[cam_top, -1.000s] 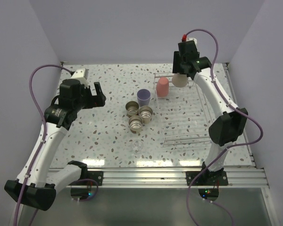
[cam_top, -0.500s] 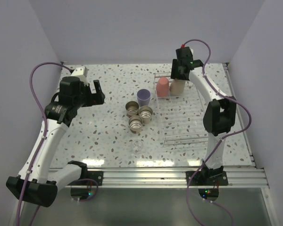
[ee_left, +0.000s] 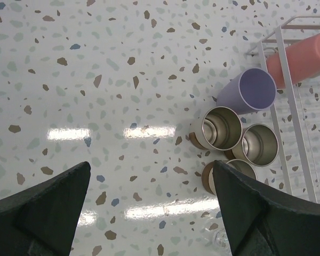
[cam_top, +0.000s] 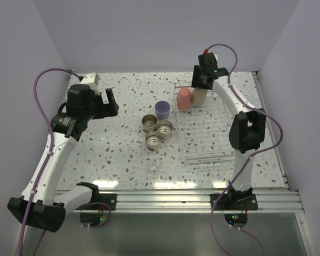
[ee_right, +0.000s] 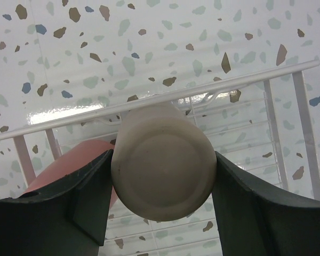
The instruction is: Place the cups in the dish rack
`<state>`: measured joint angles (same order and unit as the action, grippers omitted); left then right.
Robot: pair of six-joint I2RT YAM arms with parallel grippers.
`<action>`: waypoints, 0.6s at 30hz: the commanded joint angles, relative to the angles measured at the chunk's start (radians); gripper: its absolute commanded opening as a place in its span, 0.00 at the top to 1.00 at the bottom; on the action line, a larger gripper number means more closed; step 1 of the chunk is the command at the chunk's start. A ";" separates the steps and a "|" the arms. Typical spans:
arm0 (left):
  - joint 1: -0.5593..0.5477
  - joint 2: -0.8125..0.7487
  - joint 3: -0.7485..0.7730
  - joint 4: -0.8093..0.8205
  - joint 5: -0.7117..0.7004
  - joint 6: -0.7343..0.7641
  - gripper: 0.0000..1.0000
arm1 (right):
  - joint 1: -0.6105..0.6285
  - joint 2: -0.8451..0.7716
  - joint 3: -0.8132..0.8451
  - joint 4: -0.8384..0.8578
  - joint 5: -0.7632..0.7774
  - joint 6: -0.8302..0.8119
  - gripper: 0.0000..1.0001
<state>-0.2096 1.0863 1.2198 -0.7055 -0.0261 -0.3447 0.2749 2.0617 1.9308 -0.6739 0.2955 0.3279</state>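
Left gripper [cam_top: 108, 105] hangs over the left of the table [cam_top: 122, 152], jaws wide apart, holding nothing. Mid-table stands the lavender cup [cam_top: 162, 110], with three metal cups [cam_top: 156, 129] clustered just near of it. The rack [cam_top: 213, 154] is on the right, with the pink cup [cam_top: 184, 98] upside down in its far-left corner. Right gripper [cam_top: 200, 87] is clamped on the tan cup [ee_right: 162, 165], which is inverted just right of the pink one.

Lavender cup [ee_left: 250, 90], three metal cups [ee_left: 222, 128] — beside rack [ee_left: 294, 106]
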 commanded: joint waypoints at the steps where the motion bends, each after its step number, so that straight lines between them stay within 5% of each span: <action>1: 0.007 0.001 0.043 0.009 0.011 0.018 0.00 | 0.003 -0.012 -0.032 0.031 -0.013 0.020 0.91; 3: 0.007 0.003 0.043 0.008 0.015 0.018 0.00 | 0.003 -0.021 -0.050 0.036 -0.007 0.013 0.78; 4: 0.007 0.003 0.043 0.008 0.018 0.018 0.00 | 0.001 -0.025 -0.056 0.034 -0.003 0.007 0.61; 11: 0.007 0.006 0.038 0.023 0.054 0.013 0.00 | 0.003 -0.041 -0.072 0.020 -0.001 -0.004 0.19; 15: 0.007 0.011 0.046 0.029 0.077 0.009 0.00 | 0.001 -0.061 -0.067 0.010 -0.006 -0.003 0.04; 18: 0.007 0.007 0.049 0.028 0.098 0.004 0.00 | 0.001 -0.087 -0.062 -0.004 -0.015 -0.001 0.02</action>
<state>-0.2096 1.0927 1.2217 -0.7048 0.0311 -0.3466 0.2749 2.0403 1.8603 -0.6621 0.2924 0.3210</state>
